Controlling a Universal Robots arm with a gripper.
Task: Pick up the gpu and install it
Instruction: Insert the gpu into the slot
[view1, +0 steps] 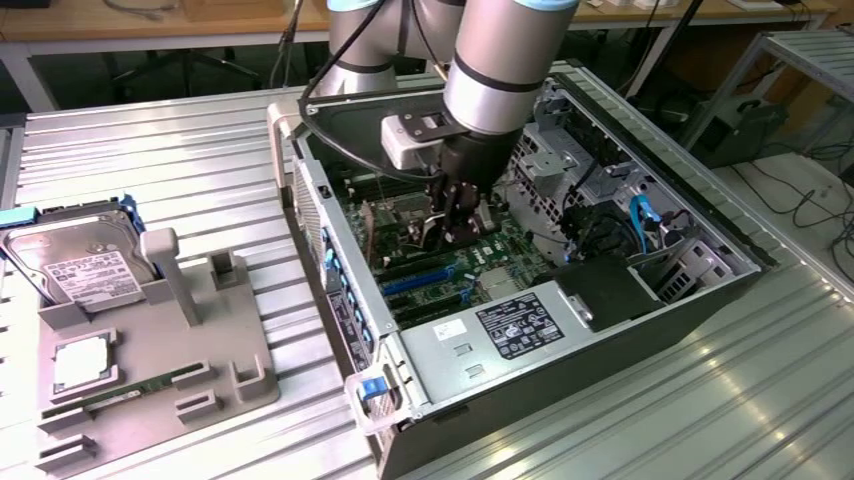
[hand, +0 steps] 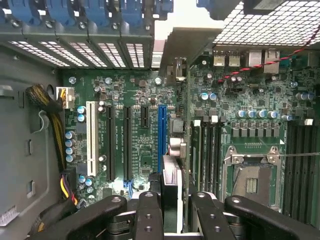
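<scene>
Holding gpu (hand: 171, 185) edge-on, pinched in tool (hand: 171, 207) | inside computer case (view1: 694, 290), above motherboard (hand: 250, 120), blue slot (hand: 161, 135) at 12 o'clock | picked up; not yet seated

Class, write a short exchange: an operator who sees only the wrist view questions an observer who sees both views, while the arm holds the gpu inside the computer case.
Operator: I see the gpu edge-on in the pincer. How does the case lie?
Observer: The case lies on its side, open upward, on a ribbed metal table.
Operator: What is outside it?
Observer: A grey parts holder at the exterior view's left, with a hard drive standing in it.
Operator: Anything else there?
Observer: A RAM stick lies along the holder's front.
</scene>
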